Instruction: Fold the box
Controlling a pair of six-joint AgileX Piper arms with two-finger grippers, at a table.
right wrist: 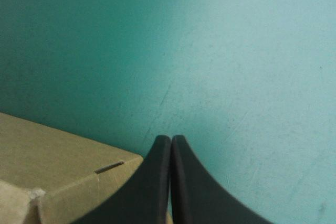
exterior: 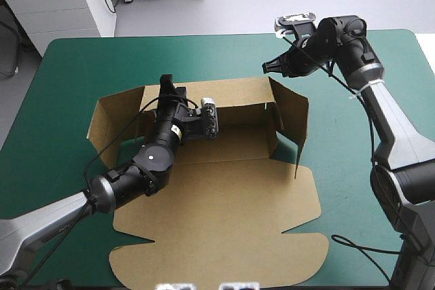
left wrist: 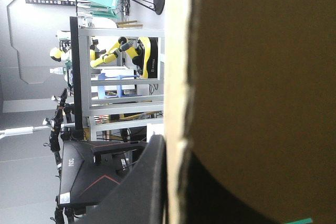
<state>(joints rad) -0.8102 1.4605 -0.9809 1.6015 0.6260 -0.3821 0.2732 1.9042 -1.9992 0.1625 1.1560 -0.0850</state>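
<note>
The brown box (exterior: 224, 195) lay near the middle of the teal-green surface (exterior: 68, 66), partly formed. Its back wall (exterior: 234, 93) stood raised along the far side, with side flaps (exterior: 293, 115) up at both ends. Its lid (exterior: 224, 252) lay flat toward the near edge. The left end effector (exterior: 166, 85) gripped the back wall's top edge near its left end; in the left wrist view the board's edge ran between the two black fingers (left wrist: 149, 182), one on each face. The right end effector (right wrist: 170, 140) was closed on nothing — its fingers met in a point. It hung above bare cover just beyond the box's far right corner, apart from the board.
</note>
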